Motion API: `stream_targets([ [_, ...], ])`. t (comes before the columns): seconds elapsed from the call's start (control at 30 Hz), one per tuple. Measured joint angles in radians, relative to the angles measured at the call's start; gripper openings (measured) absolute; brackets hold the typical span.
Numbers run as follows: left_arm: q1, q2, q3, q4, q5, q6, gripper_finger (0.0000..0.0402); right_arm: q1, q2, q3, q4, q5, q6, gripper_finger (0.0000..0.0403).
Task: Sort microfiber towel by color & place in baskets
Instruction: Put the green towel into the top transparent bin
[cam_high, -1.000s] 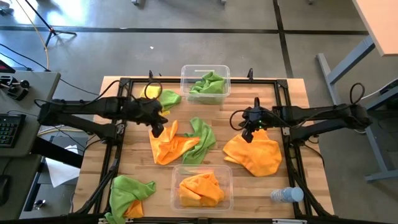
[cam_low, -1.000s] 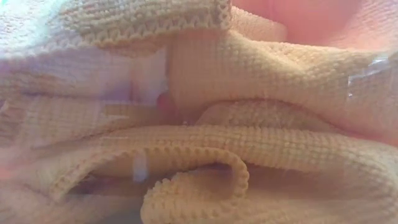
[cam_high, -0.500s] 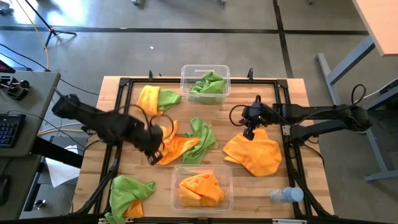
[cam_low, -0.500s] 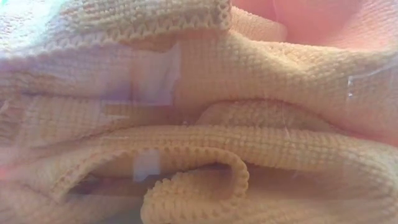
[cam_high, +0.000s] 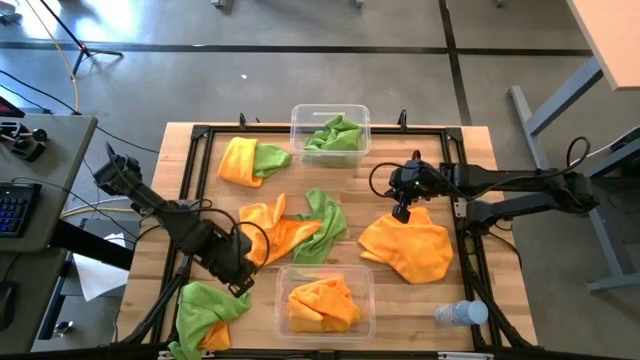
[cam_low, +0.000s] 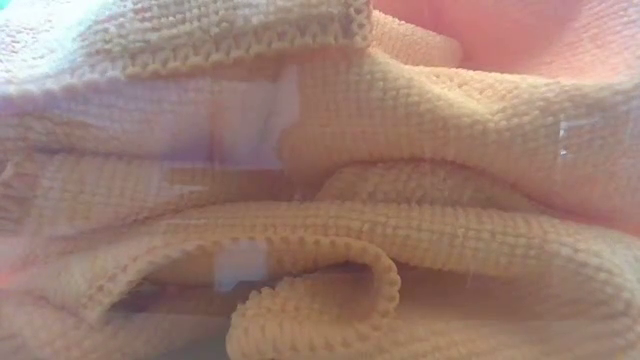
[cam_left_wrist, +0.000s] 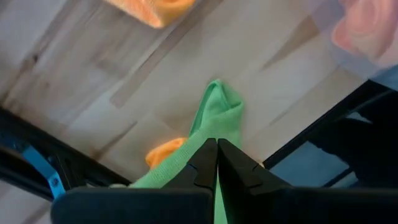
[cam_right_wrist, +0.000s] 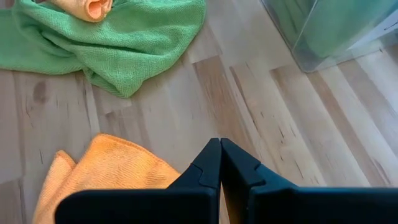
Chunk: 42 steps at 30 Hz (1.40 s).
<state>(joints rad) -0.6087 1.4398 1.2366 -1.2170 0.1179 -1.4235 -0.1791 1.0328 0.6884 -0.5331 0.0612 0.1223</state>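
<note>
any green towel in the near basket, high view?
No, the near basket holds only an orange towel; the green towel is in the far basket.

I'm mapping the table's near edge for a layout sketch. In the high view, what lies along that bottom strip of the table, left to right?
Green towel with orange under it → left pincer just above it → clear basket of orange towels → clear plastic bottle.

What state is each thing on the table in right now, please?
Far basket: holds green towel.
Near basket: holds orange towel.
Bottle: lying down.
Left gripper: shut, above the green towel.
Right gripper: shut, empty, over the orange towel.
</note>
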Motion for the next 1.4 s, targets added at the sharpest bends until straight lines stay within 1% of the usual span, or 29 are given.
stream_targets([
  [0.1,-0.027,0.011,0.0,0.001,0.008,-0.054,0.0015,0.0,0.0,0.0,0.0,-0.004,0.0,0.0],
  [0.17,-0.046,0.017,0.0,0.001,0.031,-0.102,0.0028,0.0,0.0,0.0,0.0,-0.011,0.0,0.0],
  [0.27,-0.076,0.024,0.0,0.001,0.061,-0.157,0.0052,0.0,0.0,0.0,0.0,-0.012,0.001,0.0],
  [0.37,-0.105,0.04,0.0,0.001,0.093,-0.18,0.008,0.0,0.0,0.0,0.0,-0.013,0.007,0.0],
  [0.5,-0.143,0.08,0.0,-0.001,0.101,-0.117,0.0108,0.002,0.0,0.0,0.0,-0.016,0.009,0.0],
  [0.63,-0.166,0.135,-0.001,-0.015,0.101,-0.014,0.0117,0.002,0.0,0.0,0.0,-0.018,0.009,0.0],
  [0.93,-0.191,0.256,-0.001,-0.014,0.136,0.171,0.0106,0.003,0.0,0.0,0.0,-0.018,0.0,0.0],
  [1.07,-0.204,0.3,-0.001,-0.016,0.141,0.227,0.0105,0.003,0.0,0.0,0.0,-0.018,0.0,0.0],
  [1.13,-0.21,0.316,-0.001,-0.017,0.141,0.244,0.0099,0.003,0.0,0.0,0.0,-0.018,0.0,0.0],
  [1.2,-0.212,0.322,-0.001,-0.016,0.146,0.256,0.0079,0.003,0.0,0.0,0.0,-0.018,0.0,0.0],
  [1.3,-0.212,0.31,-0.001,-0.017,0.152,0.248,0.0022,0.003,0.0,0.0,0.0,-0.018,0.0,0.0],
  [1.33,-0.212,0.301,-0.001,-0.018,0.154,0.234,0.0012,0.003,0.0,0.0,0.0,-0.018,0.0,0.0],
  [1.4,-0.214,0.278,0.007,-0.028,0.141,0.205,0.0009,0.003,0.0,0.0,0.0,-0.018,-0.005,0.0],
])
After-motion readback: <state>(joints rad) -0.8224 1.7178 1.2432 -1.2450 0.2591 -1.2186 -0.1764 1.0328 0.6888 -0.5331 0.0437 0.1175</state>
